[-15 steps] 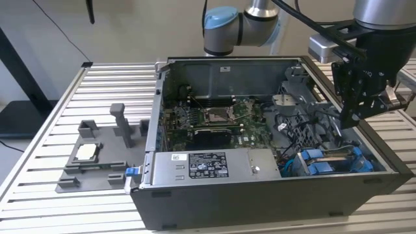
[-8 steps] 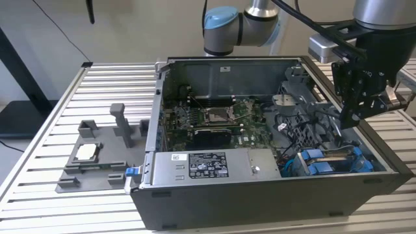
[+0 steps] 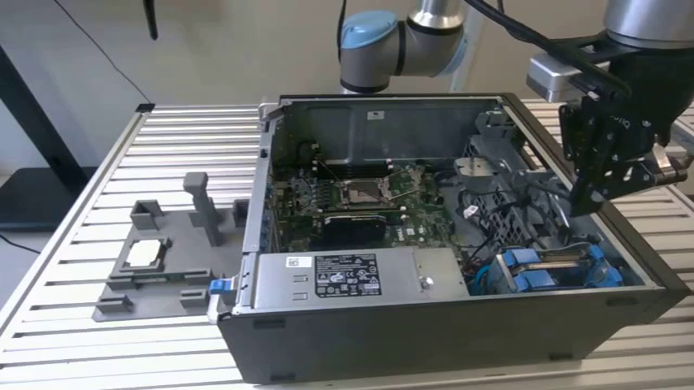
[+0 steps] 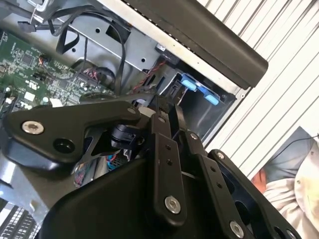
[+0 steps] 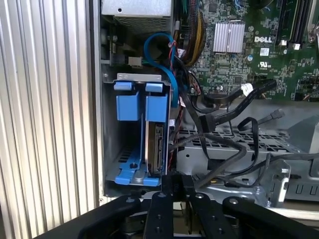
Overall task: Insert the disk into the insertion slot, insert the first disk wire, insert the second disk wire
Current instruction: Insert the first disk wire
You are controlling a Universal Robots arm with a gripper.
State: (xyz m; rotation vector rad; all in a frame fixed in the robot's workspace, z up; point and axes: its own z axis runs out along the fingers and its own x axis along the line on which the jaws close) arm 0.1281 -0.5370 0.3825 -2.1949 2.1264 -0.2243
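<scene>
Blue-framed disk (image 5: 158,149) sits in the insertion slot (image 5: 110,149); clenched gripper (image 5: 178,179) hovers near, apart.

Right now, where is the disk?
In the exterior view, the disk sits in the insertion slot at the view's right, beside the power-supply box.

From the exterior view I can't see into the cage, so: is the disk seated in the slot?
Observer: Yes. In the first wrist view the disk stands in the slot, blue carrier around it.
Operator: Wires plugged?
Observer: Its connector edge looks bare; black wires lie loose beside the slot.
Operator: Other bay?
Observer: No drive there, just an empty carrier.
</scene>
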